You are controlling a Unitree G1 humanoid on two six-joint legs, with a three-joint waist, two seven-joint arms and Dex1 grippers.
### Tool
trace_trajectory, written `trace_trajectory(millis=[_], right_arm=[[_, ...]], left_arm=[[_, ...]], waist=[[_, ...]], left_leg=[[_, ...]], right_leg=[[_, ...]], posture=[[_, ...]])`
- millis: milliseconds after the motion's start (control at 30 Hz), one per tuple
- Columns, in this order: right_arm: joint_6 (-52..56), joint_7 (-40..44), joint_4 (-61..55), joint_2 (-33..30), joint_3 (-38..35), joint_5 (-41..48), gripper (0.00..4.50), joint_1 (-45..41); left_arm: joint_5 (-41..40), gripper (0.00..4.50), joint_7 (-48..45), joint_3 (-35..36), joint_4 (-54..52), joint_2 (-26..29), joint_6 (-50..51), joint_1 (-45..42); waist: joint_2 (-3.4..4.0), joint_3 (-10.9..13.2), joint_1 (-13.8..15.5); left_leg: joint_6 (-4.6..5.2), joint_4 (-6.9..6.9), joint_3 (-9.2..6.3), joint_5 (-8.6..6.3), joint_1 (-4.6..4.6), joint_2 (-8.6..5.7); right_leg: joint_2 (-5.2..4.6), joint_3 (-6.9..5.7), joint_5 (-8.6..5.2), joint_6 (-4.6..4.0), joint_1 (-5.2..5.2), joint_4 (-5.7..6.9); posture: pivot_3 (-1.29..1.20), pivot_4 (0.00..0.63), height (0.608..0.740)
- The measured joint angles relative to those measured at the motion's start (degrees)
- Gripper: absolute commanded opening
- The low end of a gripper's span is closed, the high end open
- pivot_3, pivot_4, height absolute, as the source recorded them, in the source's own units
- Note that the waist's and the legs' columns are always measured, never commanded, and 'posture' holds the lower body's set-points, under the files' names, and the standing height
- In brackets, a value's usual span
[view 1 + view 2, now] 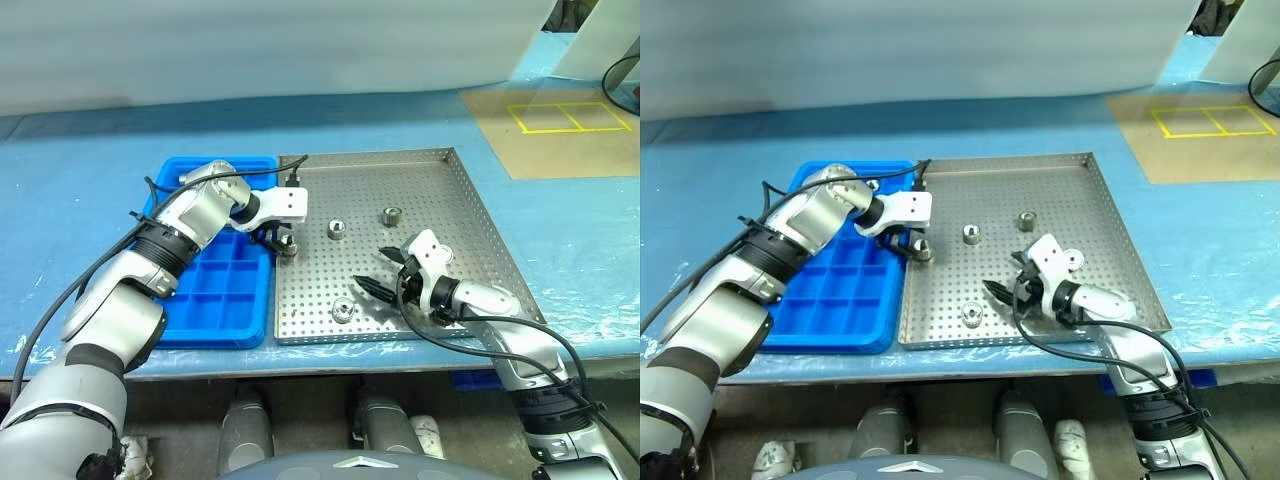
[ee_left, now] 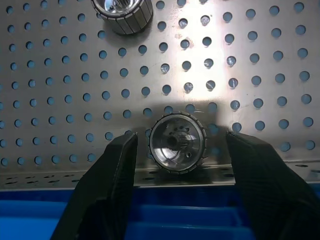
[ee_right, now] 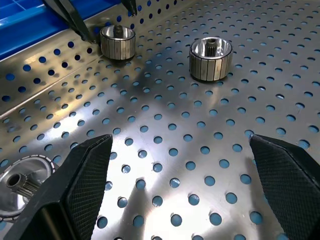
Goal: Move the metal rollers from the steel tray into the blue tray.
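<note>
Blue sheeting covers the tabletop (image 1: 80, 180), and on it the steel tray (image 1: 470, 215) lies beside the blue tray (image 1: 215, 310), the two touching along one edge; five metal rollers are on the perforated floor of the steel tray; one roller (image 1: 288, 246) stands close to the rim next to the blue tray, one (image 1: 337, 230) sits near the middle, one (image 1: 391, 215) is further back, one (image 1: 343, 309) lies near the front rim, and one is partly hidden behind the right pincer; the blue tray compartments that can be seen hold nothing but one roller at the back; the left pincer (image 2: 180, 150) points down over the roller by the rim, its fingers apart on both sides of this roller with a small gap on each side, not clamped on it; the right pincer (image 1: 383, 271) hovers low over the front part of the steel tray, its fingers wide apart and holding nothing, with the front roller just beside one finger; a beige mat with yellow lines (image 1: 560, 120) lies far back on the right
</note>
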Motion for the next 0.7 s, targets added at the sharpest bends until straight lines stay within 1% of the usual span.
trace_trajectory(millis=[233, 400, 533, 567, 600, 667, 700], right_arm=[[0.0, -0.2, 0.0, 0.5, 0.1, 0.0, 4.50, 0.4], [0.0, -0.4, 0.0, 0.6, 0.4, 0.0, 4.50, 0.5], [0.0, -0.5, 0.0, 0.9, 0.6, -0.1, 4.50, 0.4], [0.0, -0.5, 0.0, 1.0, 0.7, -0.1, 4.50, 0.4], [0.0, -0.5, 0.0, 1.0, 0.7, -0.1, 4.50, 0.4], [-0.1, -0.6, 0.0, 1.1, 0.9, -0.1, 4.50, 0.4], [-0.2, -0.6, 0.0, 1.4, 1.0, -0.1, 4.50, 0.4]], left_arm=[[1.6, 2.99, -0.7, -0.4, 7.6, -3.6, -3.6, -1.3], [2.8, 2.99, -2.0, -0.9, 11.8, -4.7, -5.5, -2.2], [4.0, 2.99, -3.1, -1.4, 15.0, -5.7, -7.1, -3.5], [4.2, 2.80, -3.3, -1.5, 15.9, -5.9, -7.7, -3.9], [4.2, 2.80, -3.3, -1.5, 16.0, -5.9, -7.7, -3.9], [4.5, 2.35, -3.9, -1.9, 17.4, -6.2, -8.5, -4.6], [5.5, 2.03, -4.9, -2.8, 18.9, -6.4, -9.1, -5.4]], waist=[[-0.01, 0.0, -0.3], [-0.02, 0.0, -1.4], [-0.03, 0.0, -1.5], [-0.03, 0.0, -1.5], [-0.03, 0.0, -1.5], [-0.04, 0.0, -1.6], [-0.05, 0.0, -1.6]], left_leg=[[0.00, 0.00, 0.00, 0.00, 0.07, 0.02], [0.00, -0.01, 0.00, 0.00, 0.08, 0.02], [0.02, -0.02, 0.00, -0.01, 0.10, 0.03], [0.02, -0.02, 0.00, -0.01, 0.10, 0.03], [0.02, -0.02, 0.00, -0.01, 0.10, 0.03], [0.03, -0.04, 0.00, -0.02, 0.13, 0.05], [0.04, -0.05, 0.00, -0.02, 0.15, 0.05]], right_leg=[[0.02, 0.01, 0.00, 0.00, 0.05, 0.01], [0.02, 0.01, 0.00, -0.01, 0.05, 0.01], [0.04, 0.01, 0.01, -0.01, 0.05, 0.01], [0.04, 0.01, 0.01, -0.01, 0.05, 0.01], [0.04, 0.01, 0.01, -0.01, 0.05, 0.01], [0.06, 0.01, 0.01, -0.02, 0.05, 0.02], [0.06, 0.01, 0.01, -0.02, 0.05, 0.02]], posture=[[-0.25, 0.150, 0.740], [-0.24, 0.150, 0.740], [-0.24, 0.150, 0.740], [-0.24, 0.150, 0.740], [-0.24, 0.150, 0.740], [-0.24, 0.150, 0.740], [-0.24, 0.150, 0.740]])
